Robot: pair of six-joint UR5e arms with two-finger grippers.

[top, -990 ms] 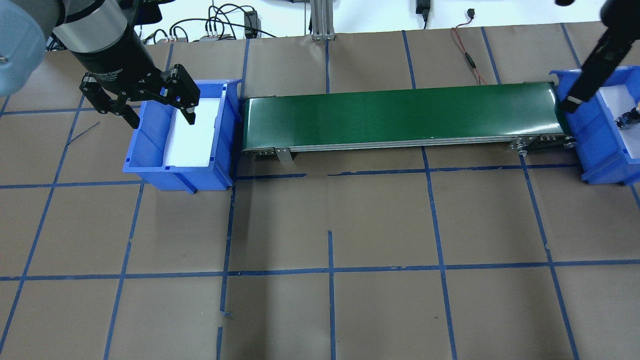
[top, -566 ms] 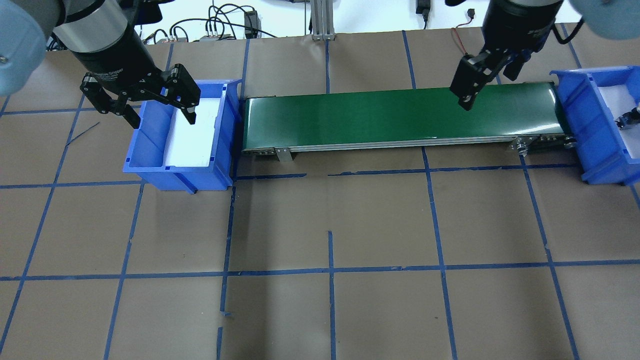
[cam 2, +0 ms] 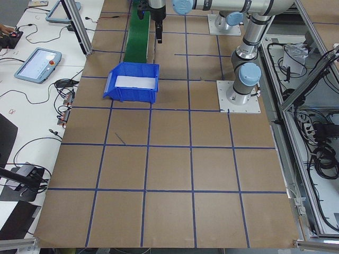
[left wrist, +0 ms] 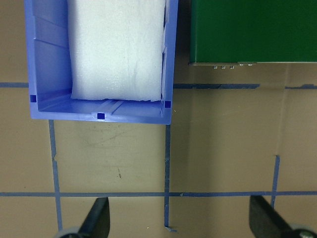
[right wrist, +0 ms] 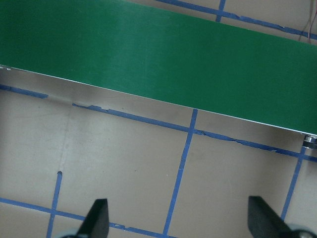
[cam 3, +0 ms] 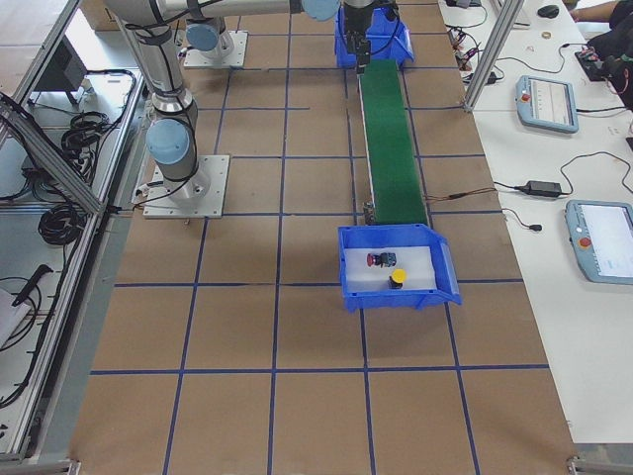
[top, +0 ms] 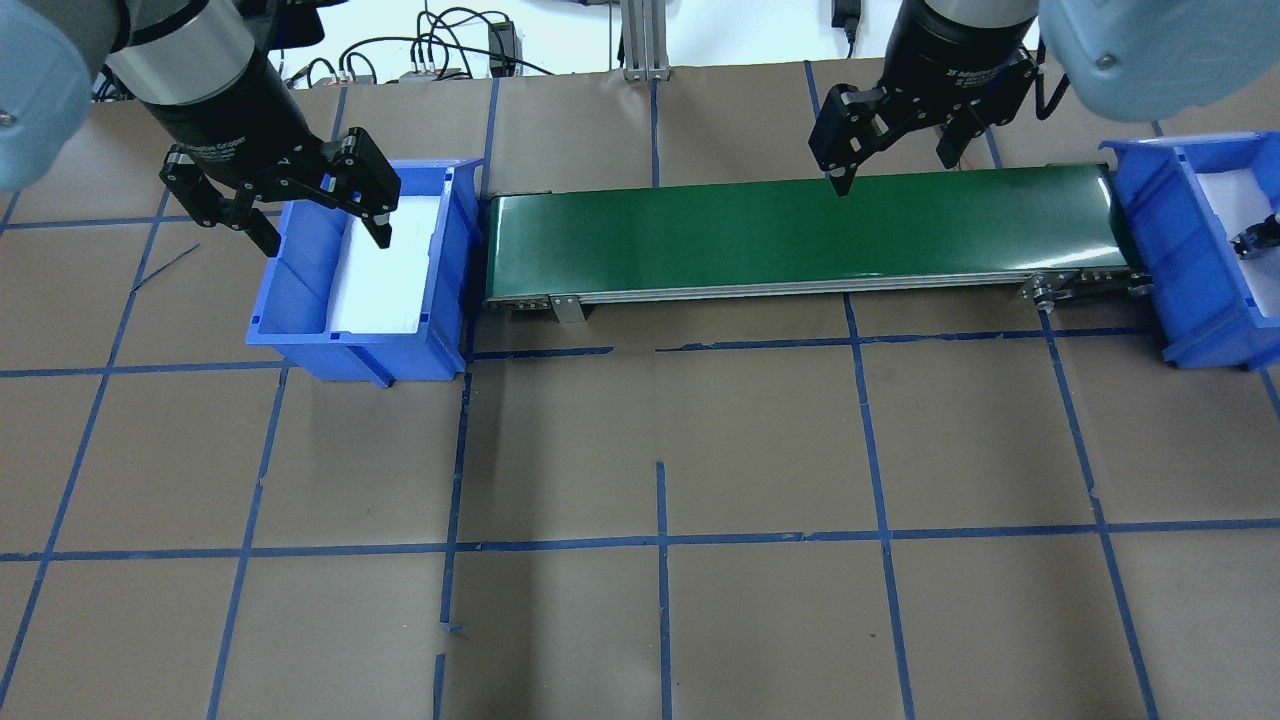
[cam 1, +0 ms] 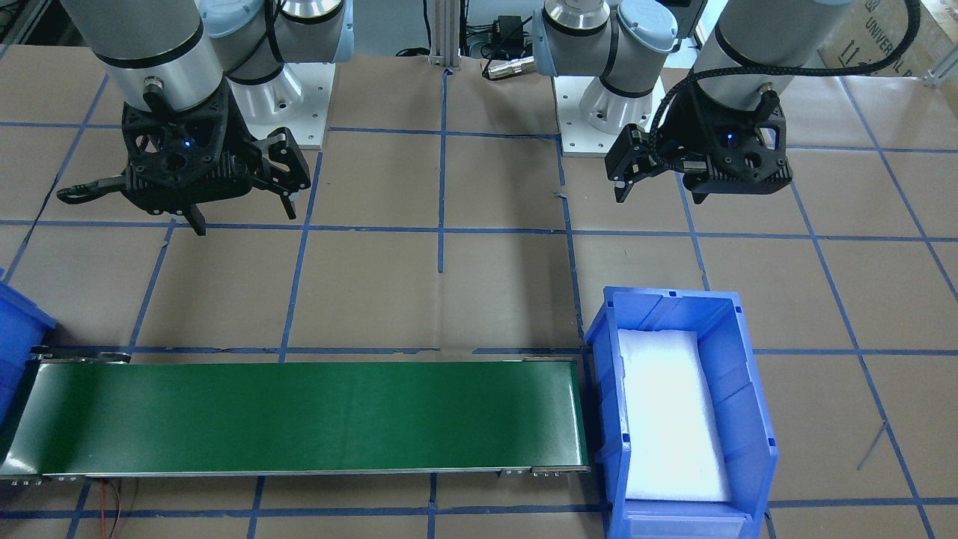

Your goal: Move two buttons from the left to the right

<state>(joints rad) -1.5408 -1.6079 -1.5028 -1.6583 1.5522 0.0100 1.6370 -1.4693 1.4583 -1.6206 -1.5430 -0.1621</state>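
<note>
I record a robotics lab: brown paper-covered table (cam 3: 247, 327) gridded in blue tape (cam 3: 297, 371), grey teach pendants (cam 3: 547, 103) on the white bench (cam 3: 554, 297) beside that table.

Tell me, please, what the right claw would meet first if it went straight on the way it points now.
Most likely the brown table, on the robot's side of the green belt, close to a blue tape line. Nothing shows below the right claw before that, though depth is hard to judge.

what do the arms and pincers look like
The left arm and right arm are silver-grey tubes with pale blue joint caps. The left pincer and right pincer are black and two-fingered, with white lettering on the wrist. A black braided cable loops by the left wrist.
</note>
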